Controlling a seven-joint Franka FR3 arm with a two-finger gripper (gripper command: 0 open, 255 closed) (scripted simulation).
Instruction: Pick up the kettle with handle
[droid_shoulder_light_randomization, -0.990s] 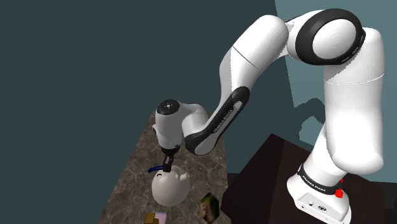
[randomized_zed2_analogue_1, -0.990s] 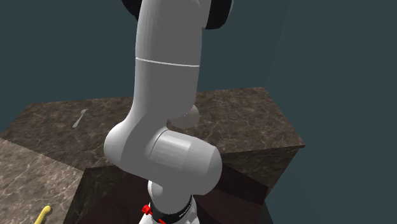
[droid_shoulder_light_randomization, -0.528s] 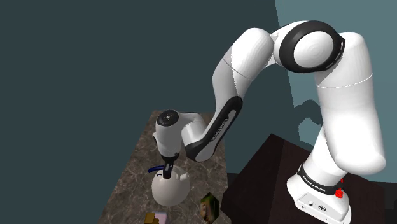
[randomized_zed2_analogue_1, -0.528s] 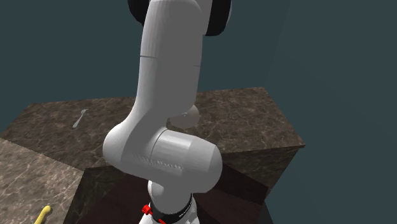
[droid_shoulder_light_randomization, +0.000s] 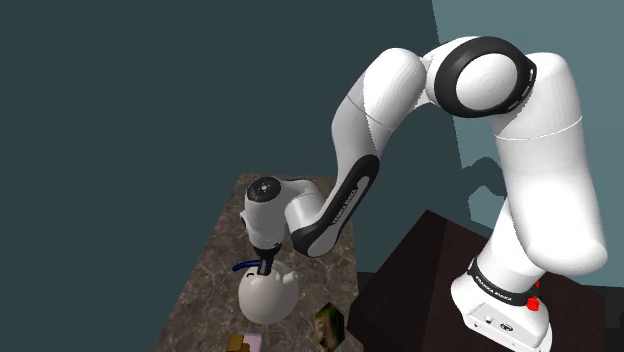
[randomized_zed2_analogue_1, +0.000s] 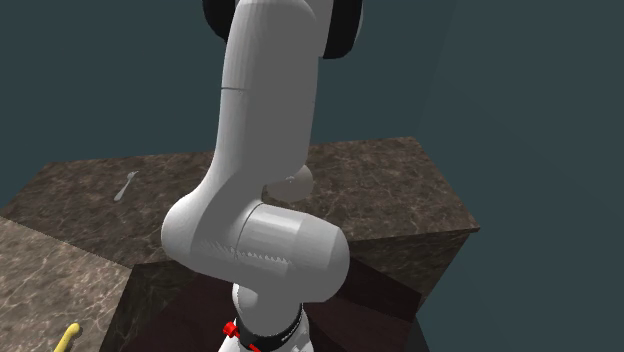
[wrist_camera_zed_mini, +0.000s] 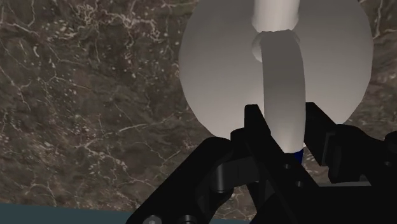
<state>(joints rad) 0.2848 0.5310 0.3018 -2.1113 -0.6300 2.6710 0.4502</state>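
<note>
**A:** Where is the kettle?

**B:** In the shoulder view, the round white kettle (droid_shoulder_light_randomization: 268, 296) sits on the dark marbled tabletop (droid_shoulder_light_randomization: 205, 285), towards its near end. The white arm (droid_shoulder_light_randomization: 350, 190) bends down over it. A green box (droid_shoulder_light_randomization: 328, 326) stands near the kettle on the shoulder view's right, beside the dark stand (droid_shoulder_light_randomization: 420, 270).

**A:** And the hand?

**B:** The black hand (droid_shoulder_light_randomization: 263, 264) comes straight down onto the kettle's top. The wrist view gives the grip. The two fingers (wrist_camera_zed_mini: 256, 124) are clamped on the white arched handle (wrist_camera_zed_mini: 283, 76), one on each side, touching it. A blue bit (wrist_camera_zed_mini: 298, 151) shows just under the handle, between the fingers.

**A:** What does the second exterior view add?

**B:** There the arm stands close in front. Behind it, a grey spoon (randomized_zed2_analogue_1: 125, 187) lies far off on that view's left. A yellow thing (randomized_zed2_analogue_1: 67, 338) lies on a paler slab at the near left.
</note>
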